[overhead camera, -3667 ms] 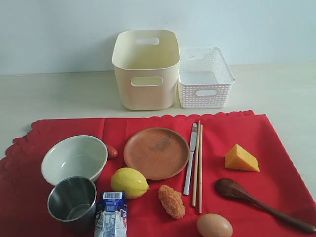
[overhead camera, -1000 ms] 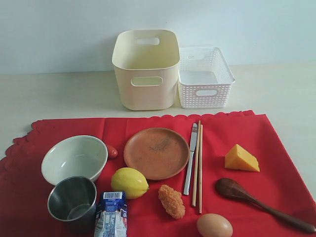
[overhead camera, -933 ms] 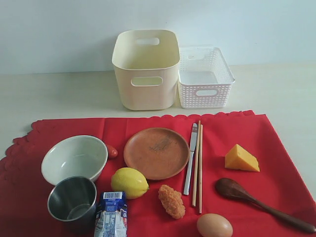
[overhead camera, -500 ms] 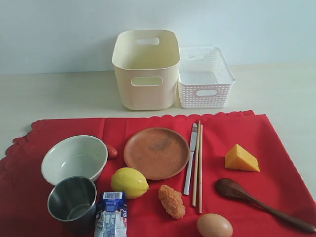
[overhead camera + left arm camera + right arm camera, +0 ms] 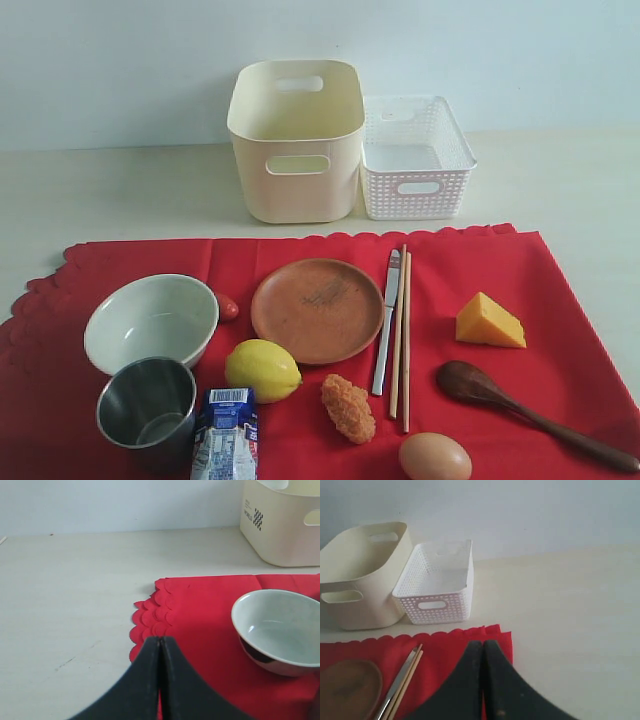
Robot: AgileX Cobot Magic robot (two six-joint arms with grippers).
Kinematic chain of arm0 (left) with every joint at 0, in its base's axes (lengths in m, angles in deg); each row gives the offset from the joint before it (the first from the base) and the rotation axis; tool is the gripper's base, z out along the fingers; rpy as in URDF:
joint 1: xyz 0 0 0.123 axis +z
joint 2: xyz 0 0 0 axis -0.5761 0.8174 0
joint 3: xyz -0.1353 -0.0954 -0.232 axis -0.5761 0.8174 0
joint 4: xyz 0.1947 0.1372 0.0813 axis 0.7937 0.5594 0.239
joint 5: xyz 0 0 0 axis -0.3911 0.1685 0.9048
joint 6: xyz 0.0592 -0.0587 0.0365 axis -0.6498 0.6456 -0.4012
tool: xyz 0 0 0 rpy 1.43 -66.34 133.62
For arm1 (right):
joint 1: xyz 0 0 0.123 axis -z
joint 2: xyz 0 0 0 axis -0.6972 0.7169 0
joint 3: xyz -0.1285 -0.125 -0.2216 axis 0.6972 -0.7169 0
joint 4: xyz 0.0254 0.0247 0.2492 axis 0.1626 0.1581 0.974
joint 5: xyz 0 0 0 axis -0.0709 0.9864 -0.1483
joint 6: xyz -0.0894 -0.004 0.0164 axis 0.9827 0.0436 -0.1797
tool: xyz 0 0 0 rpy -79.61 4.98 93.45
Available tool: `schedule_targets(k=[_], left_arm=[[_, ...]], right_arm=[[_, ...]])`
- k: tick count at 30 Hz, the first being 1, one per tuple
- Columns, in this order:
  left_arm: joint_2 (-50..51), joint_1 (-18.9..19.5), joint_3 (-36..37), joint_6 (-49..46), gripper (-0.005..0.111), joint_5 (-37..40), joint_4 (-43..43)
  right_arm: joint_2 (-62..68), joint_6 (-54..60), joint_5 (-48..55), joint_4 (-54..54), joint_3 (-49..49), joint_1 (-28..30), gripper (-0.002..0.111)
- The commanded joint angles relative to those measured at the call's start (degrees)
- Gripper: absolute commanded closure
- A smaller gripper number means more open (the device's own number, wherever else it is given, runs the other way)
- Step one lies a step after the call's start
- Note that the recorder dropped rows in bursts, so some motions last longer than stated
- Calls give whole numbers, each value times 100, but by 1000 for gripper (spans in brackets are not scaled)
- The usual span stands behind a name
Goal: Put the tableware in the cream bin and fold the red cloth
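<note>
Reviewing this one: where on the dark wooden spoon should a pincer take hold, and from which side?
Probably mid-handle: come at the wooden spoon from straight above, pincer closing across the handle's width. It lies flat on the red cloth, handle slim and straight with bare cloth either side, while its rounded bowl end is wider and nearer the egg.
</note>
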Motion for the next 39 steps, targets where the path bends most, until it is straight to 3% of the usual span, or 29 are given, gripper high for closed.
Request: schedule_targets(k=[1,8,16,21,30,39], left_arm=[[-39,0,19,-9,107,-45,-66],[-39,0,19,-9,107,-45,-66],[-39,0,19,-9,107,-45,-66],[-39,0,19,-9,107,-45,-66],[-39,0,19,-9,107,-45,-66],[-39,0,19,-9,107,-45,-66]], right_arm=[[452,211,188,197,104,-27,108],[1351,1974,370,1636,379,-357,106],[2484,2733,859,1679,860,-487,71],[3222,3019,1374,1716,1352,-524,61],[4759,5635,1966,1471,2032,-1051,37],[5589,5850,1964,559,2514,-1051,35]])
